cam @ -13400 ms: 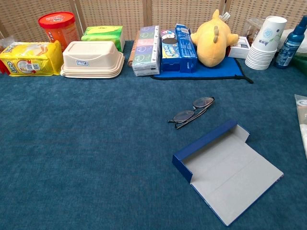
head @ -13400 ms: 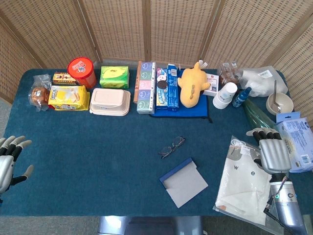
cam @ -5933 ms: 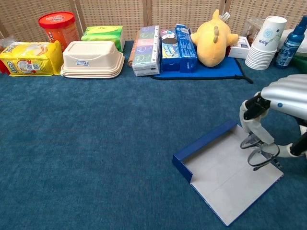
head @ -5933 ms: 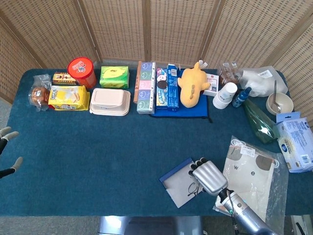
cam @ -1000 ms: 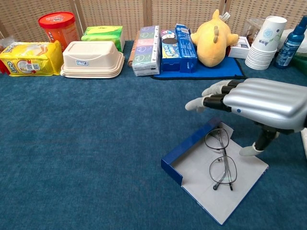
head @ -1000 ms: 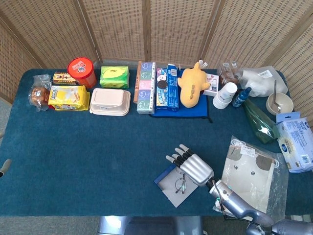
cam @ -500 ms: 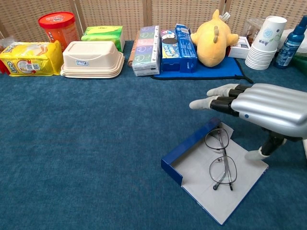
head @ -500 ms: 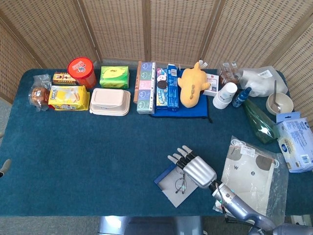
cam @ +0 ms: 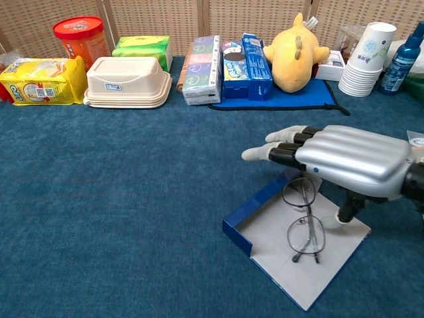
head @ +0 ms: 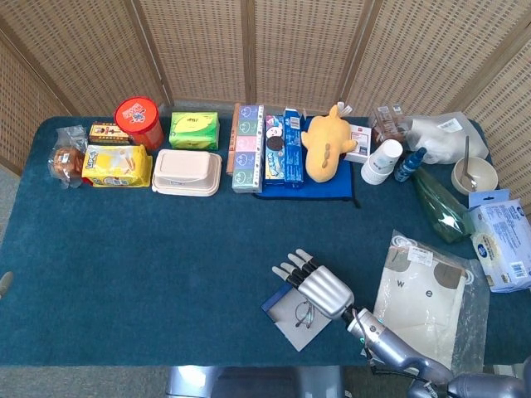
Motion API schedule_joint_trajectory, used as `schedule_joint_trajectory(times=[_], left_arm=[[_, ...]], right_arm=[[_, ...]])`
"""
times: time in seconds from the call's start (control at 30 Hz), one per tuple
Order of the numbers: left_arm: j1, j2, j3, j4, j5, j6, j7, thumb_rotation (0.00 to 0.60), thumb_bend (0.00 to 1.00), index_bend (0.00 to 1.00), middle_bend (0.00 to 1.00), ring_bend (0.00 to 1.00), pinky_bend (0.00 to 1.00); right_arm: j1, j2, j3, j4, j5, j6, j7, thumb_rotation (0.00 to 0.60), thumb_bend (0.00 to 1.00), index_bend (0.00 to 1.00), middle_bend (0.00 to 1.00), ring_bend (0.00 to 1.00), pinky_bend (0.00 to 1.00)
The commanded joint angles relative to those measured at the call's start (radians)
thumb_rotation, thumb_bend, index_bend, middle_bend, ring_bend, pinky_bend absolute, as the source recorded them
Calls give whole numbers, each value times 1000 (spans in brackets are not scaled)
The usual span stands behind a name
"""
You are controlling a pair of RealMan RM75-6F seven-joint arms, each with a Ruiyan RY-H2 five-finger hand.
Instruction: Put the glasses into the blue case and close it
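The blue-carpeted table (head: 149, 249) has a wide bare stretch across its middle and left, with goods lined only along the far edge. A clear bag (head: 419, 294) marked "W" and "e" lies near the right edge. The blue case (cam: 291, 255) lies open and flat near the front edge, its raised wall toward the left. The right hand (cam: 344, 159) hovers over the case, fingers (cam: 265, 154) stretched out flat and holding nothing. The glasses (cam: 303, 222) lie folded on the case's grey lining. At the left table edge a small pale tip, perhaps the left hand (head: 4, 284), barely shows; its fingers cannot be made out.
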Motion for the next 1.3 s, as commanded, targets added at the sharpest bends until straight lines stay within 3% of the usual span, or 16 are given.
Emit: schedule_joint_trajectory(times=[0.03, 0.93, 1.3], left_arm=[[4, -1, 0, 6, -2, 3, -6, 588, 293, 167, 109, 34, 0], [23, -9, 0, 59, -8, 15, -63, 583, 291, 164, 107, 33, 0], [24, -11, 0, 54, -2, 16, -56, 583, 291, 164, 107, 33, 0]], right_arm=[[10, -10, 9, 0, 5, -11, -7, 600, 0, 10, 136, 0, 31], [92, -73, 109, 48, 152, -99, -71, 600, 0, 0, 134, 0, 31], [93, -39, 103, 22, 195, -106, -108, 600, 0, 0, 134, 0, 31]])
